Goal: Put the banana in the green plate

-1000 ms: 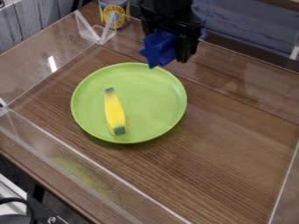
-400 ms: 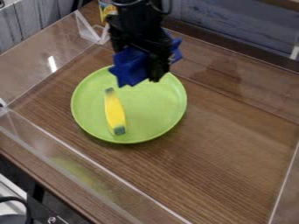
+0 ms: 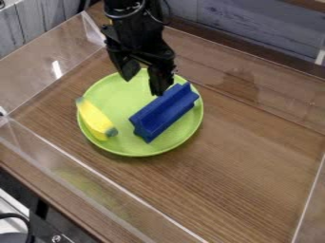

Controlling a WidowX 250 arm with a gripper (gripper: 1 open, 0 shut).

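Observation:
The yellow banana lies at the left edge of the green plate, tilted with one dark tip toward the front. A long blue block rests across the right half of the same plate, slanted up onto the rim. My black gripper hangs just above the plate's far side, behind the block's upper end. Its fingers are spread apart and nothing sits between them.
A clear plastic wall fences the wooden table on the left, front and right. A yellow container stands at the back left, partly behind the arm.
The gripper carried the blue block leftward and down over the plate, then let it go; the block now lies in the plate. The banana has shifted to the plate's left edge.

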